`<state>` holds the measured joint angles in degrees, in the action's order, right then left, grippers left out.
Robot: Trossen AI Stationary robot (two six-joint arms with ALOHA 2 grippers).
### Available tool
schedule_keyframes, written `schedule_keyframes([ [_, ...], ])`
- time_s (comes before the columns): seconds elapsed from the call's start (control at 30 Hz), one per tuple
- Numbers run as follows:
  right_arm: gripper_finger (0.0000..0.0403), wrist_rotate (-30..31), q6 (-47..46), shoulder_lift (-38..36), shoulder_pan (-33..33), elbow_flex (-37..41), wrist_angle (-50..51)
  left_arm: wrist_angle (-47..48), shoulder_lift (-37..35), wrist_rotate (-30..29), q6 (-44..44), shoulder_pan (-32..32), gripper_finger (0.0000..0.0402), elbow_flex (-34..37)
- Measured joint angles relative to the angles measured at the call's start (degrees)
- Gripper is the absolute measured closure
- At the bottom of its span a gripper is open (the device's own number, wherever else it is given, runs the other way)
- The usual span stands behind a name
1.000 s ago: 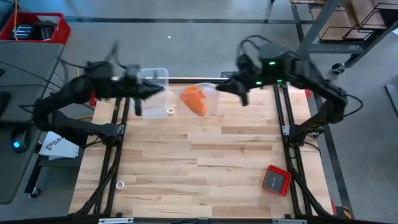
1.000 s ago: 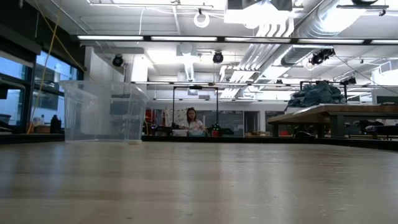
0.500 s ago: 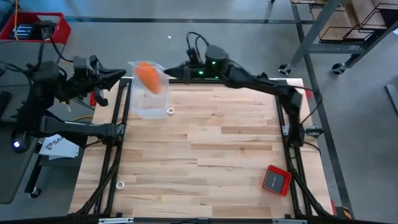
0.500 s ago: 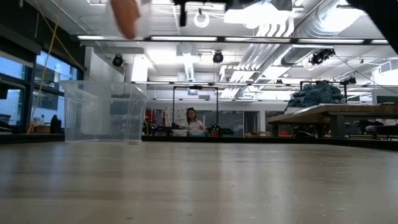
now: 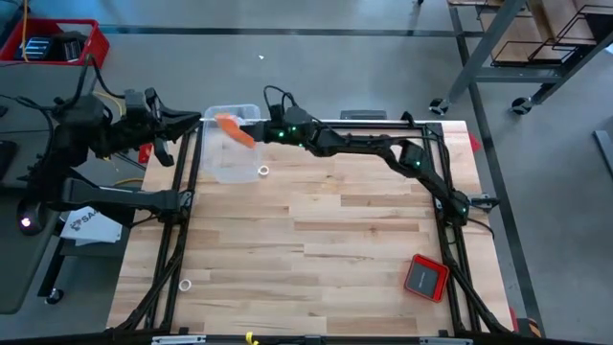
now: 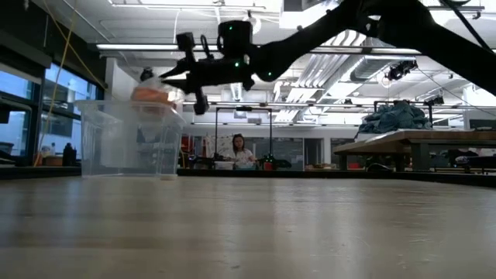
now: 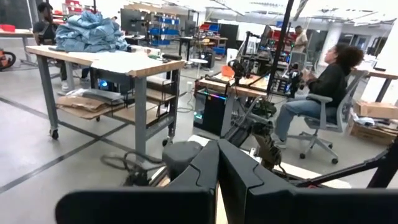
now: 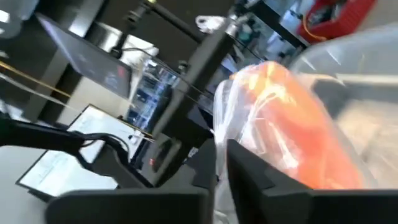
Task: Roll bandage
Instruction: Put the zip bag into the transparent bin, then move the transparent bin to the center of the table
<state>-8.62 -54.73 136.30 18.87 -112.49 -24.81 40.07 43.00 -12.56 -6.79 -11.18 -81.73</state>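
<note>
Two dark arms are working at the far end of the wooden table, in the upper part of the high view. The right arm is stretching across the upper middle of the frame toward the left, and the right gripper is pinching a clear plastic bag with the orange bandage inside it. In the right wrist view the fingers are just starting to open on the plastic, and the bandage is filling the centre right of the frame. The bandage is hanging just over the open top of the clear plastic bin, which is standing at the upper left of the table; in the low view it is showing at the bin's rim, upper left of the frame. The left gripper is waiting at the far upper left, beyond the table edge, with its fingers pressed together and holding nothing. A small red device is lying at the lower right of the table. A person is sitting in the room behind.
</note>
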Motion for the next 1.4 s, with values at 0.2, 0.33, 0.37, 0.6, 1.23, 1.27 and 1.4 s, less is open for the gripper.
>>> schedule_keyframes([
  [0.2,0.028,0.4,-0.8,-0.2,-0.3,-0.1,-2.9,1.6,0.1,0.0,0.0,0.0,0.0401,0.0],
  [0.33,0.0218,0.4,0.5,-2.0,-0.4,-0.1,-1.9,3.8,0.1,-0.4,0.9,0.0,0.0401,0.0],
  [0.37,0.0209,-0.7,1.7,-2.6,-0.4,-0.1,-1.9,5.0,0.2,-1.7,0.8,0.0,0.0401,0.0],
  [0.6,0.0192,-15.8,9.3,-8.8,3.1,-0.1,4.8,24.6,4.8,-8.2,-4.9,0.0,0.0399,2.9],
  [1.23,0.0192,-9.3,38.7,-45.4,5.4,-0.1,63.0,27.0,35.4,-2.8,11.6,-6.2,0.0201,15.8],
  [1.27,0.0192,-7.5,38.9,-47.1,4.7,-0.1,64.8,26.9,36.7,-2.3,11.8,-6.6,0.0198,15.8],
  [1.4,0.0192,-0.7,39.3,-53.4,1.6,-0.1,69.2,24.5,41.5,-2.5,10.2,-7.9,0.0195,15.8],
])
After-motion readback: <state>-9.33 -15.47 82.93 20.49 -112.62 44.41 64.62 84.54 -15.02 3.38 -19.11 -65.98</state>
